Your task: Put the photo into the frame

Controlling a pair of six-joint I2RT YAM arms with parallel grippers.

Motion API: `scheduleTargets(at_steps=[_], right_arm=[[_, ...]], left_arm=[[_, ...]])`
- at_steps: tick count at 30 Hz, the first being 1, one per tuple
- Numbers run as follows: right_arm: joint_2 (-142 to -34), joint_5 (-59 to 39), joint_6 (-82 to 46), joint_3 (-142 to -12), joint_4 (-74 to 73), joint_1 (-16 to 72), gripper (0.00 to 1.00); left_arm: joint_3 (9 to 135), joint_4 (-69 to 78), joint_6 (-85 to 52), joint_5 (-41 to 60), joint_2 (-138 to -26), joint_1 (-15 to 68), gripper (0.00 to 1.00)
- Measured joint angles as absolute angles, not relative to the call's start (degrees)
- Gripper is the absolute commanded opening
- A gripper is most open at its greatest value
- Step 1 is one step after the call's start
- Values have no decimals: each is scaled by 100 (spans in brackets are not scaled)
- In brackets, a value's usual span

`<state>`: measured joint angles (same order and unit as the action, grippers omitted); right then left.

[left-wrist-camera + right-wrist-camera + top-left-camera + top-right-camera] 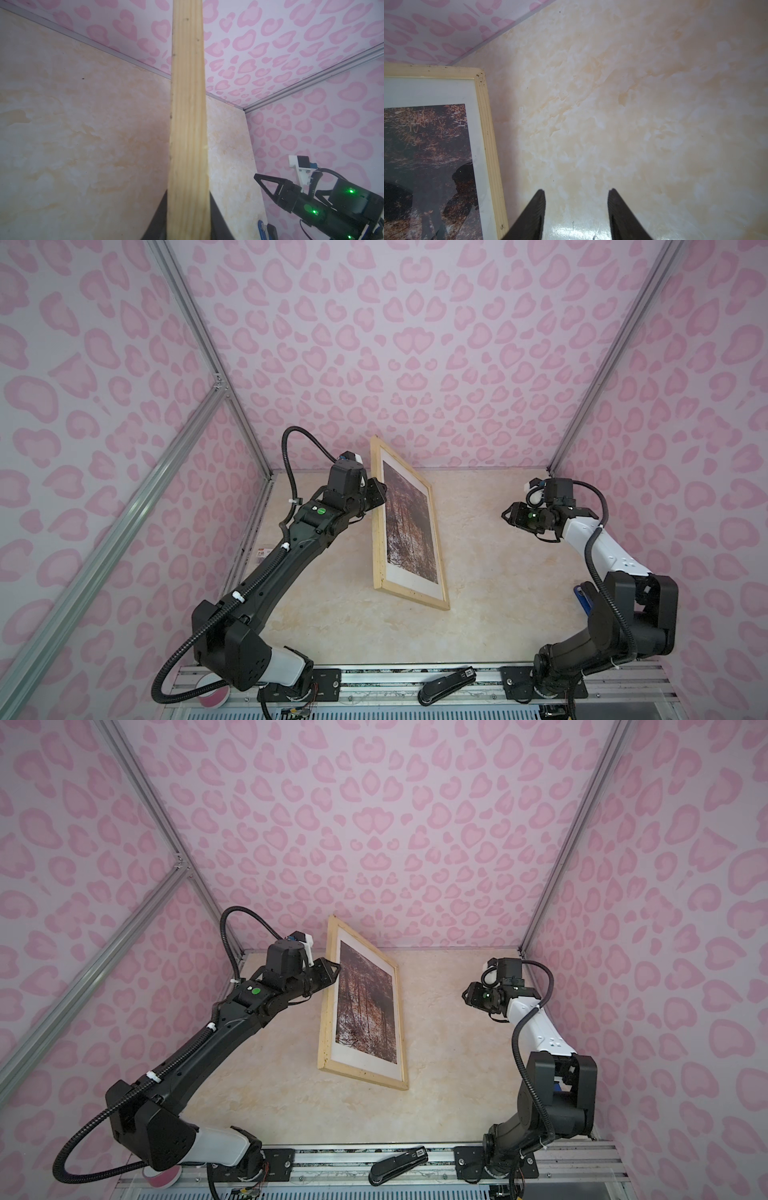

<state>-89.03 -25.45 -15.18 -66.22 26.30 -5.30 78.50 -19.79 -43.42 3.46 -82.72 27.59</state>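
Between my left fingers (159, 224): one long side strip of the frame (377, 543), pinched across its thickness by my left gripper (377, 492), jaws closed on the wood. That gripped side was raised. The opposite long side, away from those fingers, appeared to rest on the table (498, 572), so the frame stood tilted, face turned toward my right gripper (576, 190).

Item, the photo (409, 522): seated inside the frame, just past my left fingers, showing brown-orange trees; glossy, with dark reflections in the right wrist view.

Item, white mat (415, 583): flat border around the photo on all four sides, touching the wood.

Item, frame material: pale, straight-grained wood in thin, square-edged strips, dark specks at the corners; rectangular outline.

Item, table: smooth cream marbled surface, slightly shiny near my right fingers (536, 216).

Item, right gripper: jaws parted, holding nothing, well apart from the frame, whose corner lay off to one side of the fingers.

Room: bare tabletop between my right fingers and the frame's resting edge; the frame's far short end lay near the pink patterned back wall (415, 364).
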Motion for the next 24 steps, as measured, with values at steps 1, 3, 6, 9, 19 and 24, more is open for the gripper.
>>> scheduleTargets(at_steps=[1,3,6,9,19,24], right_arm=[[-8912,-2547,-1518,-6622,2648,-528,50],[-8917,-2547,-1518,-6622,2652,-526,50],[-8952,-2547,-1516,-6624,2652,-526,50],[-8989,-2547,-1516,-6619,2652,-526,51],[-9330,-2676,-1555,-6309,2408,-82,56],[-9714,-2742,-1737,-6132,2021,316,56]], left_arm=[[7793,-1920,-4375,419,-8300,2742,3],[7719,-1826,-4438,513,-8370,2727,3],[7540,-1649,-4560,631,-8479,2705,3],[7384,-1529,-4685,720,-8578,2700,3],[7085,-902,-4722,1160,-8901,2685,3],[7052,-681,-4687,1293,-9135,2681,3]])
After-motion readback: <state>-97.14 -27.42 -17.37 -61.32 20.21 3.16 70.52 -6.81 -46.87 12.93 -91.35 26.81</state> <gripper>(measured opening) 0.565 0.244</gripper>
